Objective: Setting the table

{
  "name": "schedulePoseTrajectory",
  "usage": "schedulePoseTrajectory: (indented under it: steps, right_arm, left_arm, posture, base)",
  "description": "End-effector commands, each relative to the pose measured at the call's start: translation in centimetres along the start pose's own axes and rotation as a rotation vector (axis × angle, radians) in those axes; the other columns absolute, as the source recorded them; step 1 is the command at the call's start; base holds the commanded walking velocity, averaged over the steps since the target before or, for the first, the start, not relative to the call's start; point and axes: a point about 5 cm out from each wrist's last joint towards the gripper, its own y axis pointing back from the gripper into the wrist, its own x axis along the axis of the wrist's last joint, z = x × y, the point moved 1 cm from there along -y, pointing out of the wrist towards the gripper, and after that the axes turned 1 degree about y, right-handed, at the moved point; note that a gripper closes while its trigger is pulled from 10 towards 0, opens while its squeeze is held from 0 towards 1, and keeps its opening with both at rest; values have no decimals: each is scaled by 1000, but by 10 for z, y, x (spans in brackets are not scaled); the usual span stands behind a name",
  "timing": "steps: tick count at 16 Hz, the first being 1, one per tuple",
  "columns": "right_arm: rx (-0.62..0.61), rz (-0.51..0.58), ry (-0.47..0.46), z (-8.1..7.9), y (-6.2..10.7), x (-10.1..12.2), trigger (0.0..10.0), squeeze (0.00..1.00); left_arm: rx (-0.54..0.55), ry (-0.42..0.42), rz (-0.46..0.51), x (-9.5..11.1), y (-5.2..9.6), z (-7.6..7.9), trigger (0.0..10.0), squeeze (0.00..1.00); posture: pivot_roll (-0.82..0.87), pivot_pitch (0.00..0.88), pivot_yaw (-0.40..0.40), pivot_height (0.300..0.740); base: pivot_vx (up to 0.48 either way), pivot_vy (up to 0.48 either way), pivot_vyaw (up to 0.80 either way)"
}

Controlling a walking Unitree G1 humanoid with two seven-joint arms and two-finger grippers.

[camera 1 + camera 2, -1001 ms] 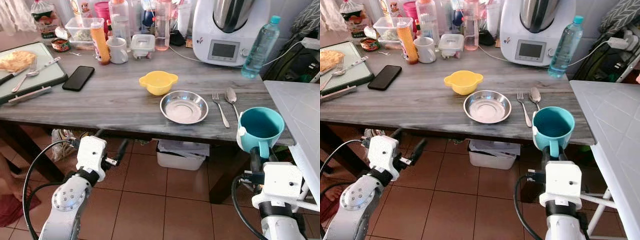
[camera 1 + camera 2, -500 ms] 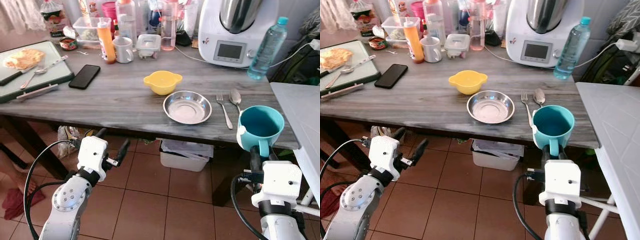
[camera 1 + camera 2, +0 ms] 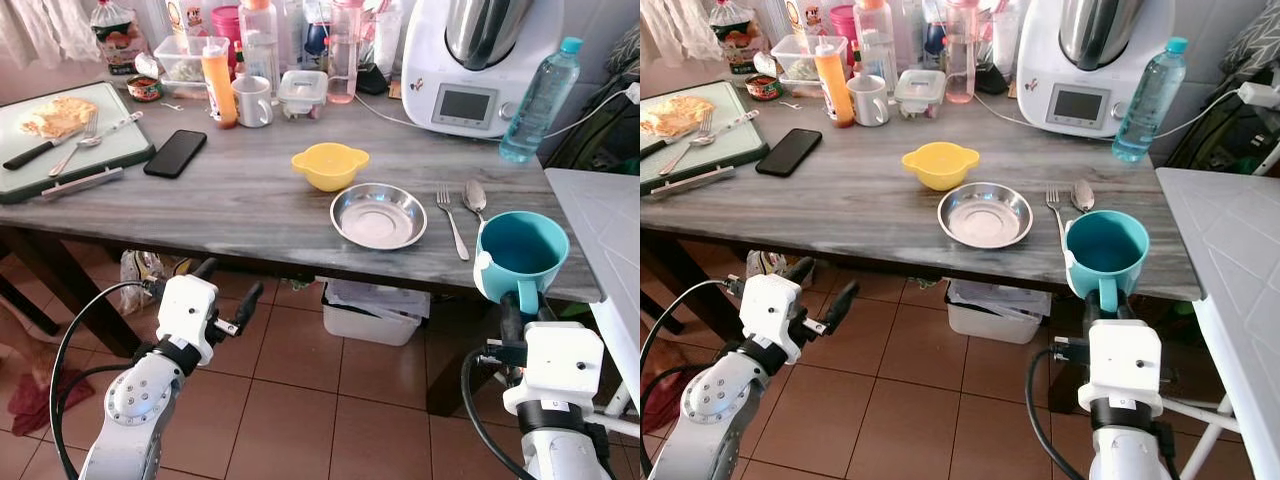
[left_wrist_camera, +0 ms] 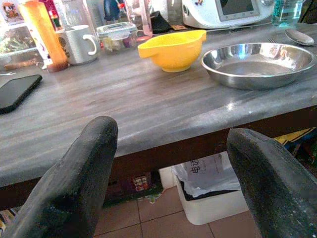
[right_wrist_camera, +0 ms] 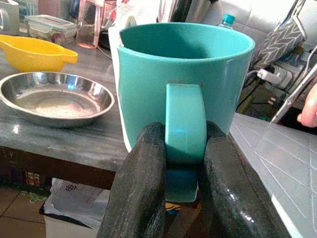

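The view has swung a little left since a second ago; the teal mug [image 3: 521,259] sits unchanged in the right gripper [image 5: 181,148].

The mug is upright, its handle pinched between the two black fingers [image 5: 141,198], held at the near right edge of the grey table [image 3: 240,200]. Just beyond it lie a fork [image 3: 452,220] and spoon [image 3: 474,195], then a steel plate [image 3: 378,215] and, just beyond that, a yellow bowl [image 3: 330,165]. A black phone [image 3: 175,153] lies further left. The left gripper [image 4: 171,163] is in front of the table edge, a little above the table top, fingers spread wide with nothing between them.
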Motion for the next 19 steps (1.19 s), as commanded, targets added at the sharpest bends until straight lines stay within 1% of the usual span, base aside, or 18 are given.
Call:
schedulePoseTrajectory:
  steps: [1, 4, 14, 16, 19]
  right_arm:
    - [2, 54, 10, 1, -2, 12, 10000, 0]
    - [4, 56, 10, 1, -3, 12, 10000, 0]
    - [17, 86, 67, -2, -3, 16, 10000, 0]
    - [24, 94, 87, -2, -4, 18, 10000, 0]
    - [22, 96, 86, -3, -3, 18, 10000, 0]
  left_arm:
    - [-2, -2, -10, -3, 3, -2, 10000, 0]
    - [-4, -7, -1, -2, 2, -2, 10000, 0]
    - [-38, -5, 5, -2, -1, 4, 10000, 0]
    - [-46, -6, 8, -1, -3, 6, 10000, 0]
    - [-53, -7, 10, -1, -3, 7, 10000, 0]
  posture:
    - [74, 69, -12, 740]
    - [78, 65, -15, 740]
    - [75, 66, -13, 740]
    - [65, 65, -13, 740]
    - [65, 65, -13, 740]
  base:
    - [262, 0, 0]
    - [262, 0, 0]
    - [267, 0, 0]
    - [266, 0, -475]
    - [299, 0, -300]
